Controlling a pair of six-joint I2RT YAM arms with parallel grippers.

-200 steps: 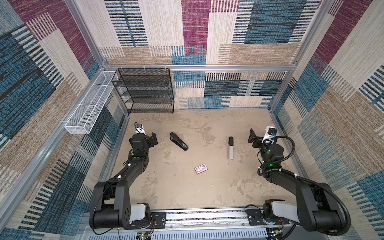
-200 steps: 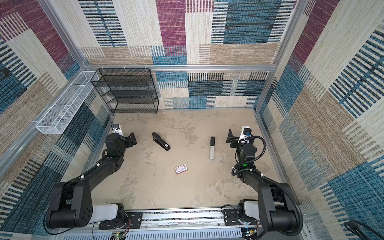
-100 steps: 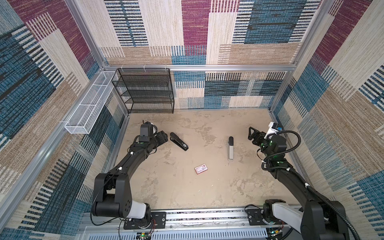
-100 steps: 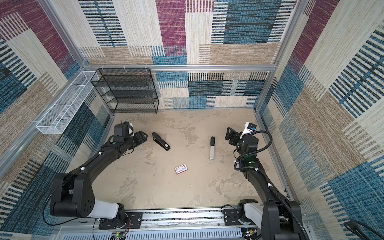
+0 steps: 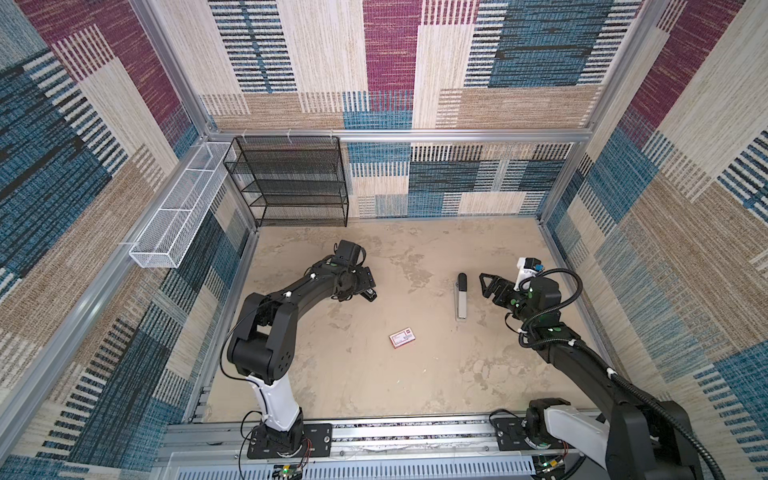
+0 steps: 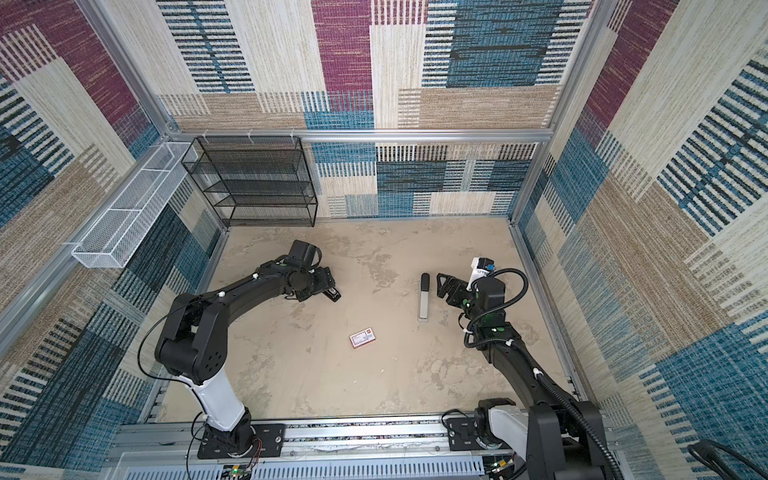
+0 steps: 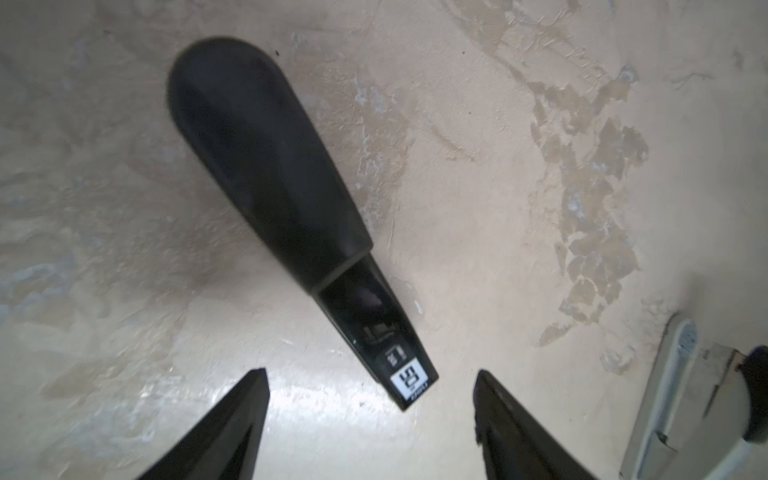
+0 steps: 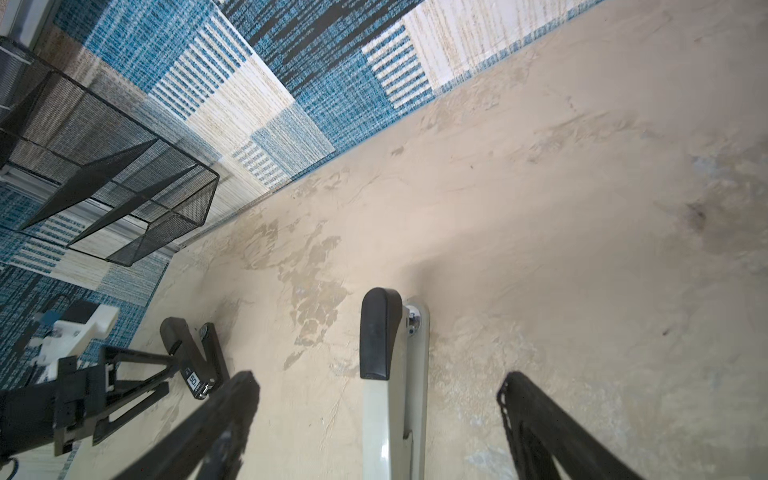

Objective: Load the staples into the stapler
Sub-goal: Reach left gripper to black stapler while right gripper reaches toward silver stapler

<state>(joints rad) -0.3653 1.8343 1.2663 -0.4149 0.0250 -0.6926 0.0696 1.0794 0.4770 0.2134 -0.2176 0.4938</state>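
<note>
Patchwork carpet (image 5: pixel 390 62) in blue, maroon and tan lines three walls around one beige table (image 5: pixel 374 395). Two arms reach in from the 6 o'clock edge: the left arm (image 5: pixel 266 332) and the right arm (image 5: pixel 582 361). One black mesh shelf (image 5: pixel 291 183) stands in the 11 o'clock corner. One white wire basket (image 5: pixel 174 224) hangs on the wall at 9 o'clock.

Two staplers lie on the table: a black stapler (image 7: pixel 270 166) at 10 o'clock and a pale stapler (image 5: pixel 461 299) with a black handle at 2 o'clock. The left gripper (image 7: pixel 370 374) hangs over the black stapler's narrow end, jaws spread, gripping nothing. The right gripper (image 8: pixel 379 376) sits just beside the pale stapler. In the right wrist view that stapler shows between its jaws, which stand wide apart and touch nothing.

One red-and-white staple box (image 5: pixel 402 338) lies flat near the table's middle, slightly toward 6 o'clock, apart from both staplers. Its contents cannot be seen.
</note>
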